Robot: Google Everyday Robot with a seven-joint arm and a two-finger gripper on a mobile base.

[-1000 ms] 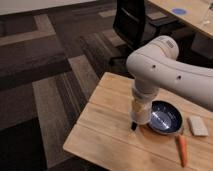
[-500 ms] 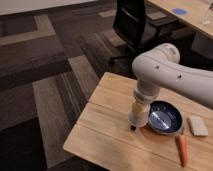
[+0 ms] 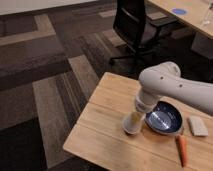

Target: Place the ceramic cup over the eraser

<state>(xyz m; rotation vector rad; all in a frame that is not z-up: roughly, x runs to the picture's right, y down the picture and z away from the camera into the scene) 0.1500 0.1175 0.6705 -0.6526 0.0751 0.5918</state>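
Observation:
The off-white ceramic cup point(image 3: 133, 124) stands low on the wooden table point(image 3: 107, 127), just left of the dark blue bowl point(image 3: 163, 119). My gripper point(image 3: 137, 114) is right above the cup, at the end of the white arm point(image 3: 170, 87) that reaches down from the right; it meets the cup's top. The black eraser is hidden; no part of it shows around the cup's base.
A beige rectangular block point(image 3: 197, 125) lies right of the bowl. An orange carrot point(image 3: 182, 149) lies near the front right edge. A black office chair point(image 3: 135, 25) stands behind the table. A patterned carpet floor lies to the left, beyond the table edge.
The arm has lowered and shifted slightly left, bringing the cup down to the table. The black eraser, visible below the cup before, is now covered from view.

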